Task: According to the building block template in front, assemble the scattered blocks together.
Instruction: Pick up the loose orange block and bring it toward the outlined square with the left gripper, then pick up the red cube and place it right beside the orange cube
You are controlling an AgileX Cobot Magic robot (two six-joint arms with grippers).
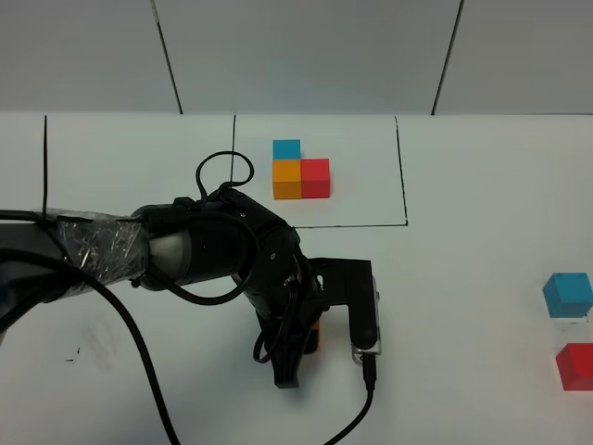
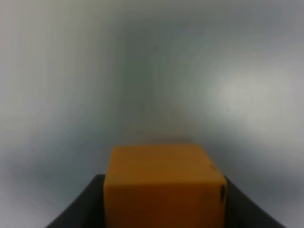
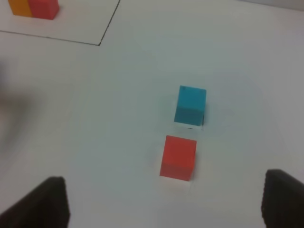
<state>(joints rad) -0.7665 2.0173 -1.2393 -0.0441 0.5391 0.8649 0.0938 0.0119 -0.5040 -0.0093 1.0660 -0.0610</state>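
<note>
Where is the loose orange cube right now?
In the exterior high view, the loose orange cube sits between the left gripper's fingers, low near the middle, below the outlined rectangle holding the joined blue-orange-red template.

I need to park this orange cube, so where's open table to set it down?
Widest bare table lies between the left gripper, holding the orange cube, and the blue cube and red cube at the right edge. Also free: right of the outlined template. Crowded: lower left, under the arm.

The left arm [image 1: 213,250] hides nearly all of the orange cube [image 1: 316,338].
</note>
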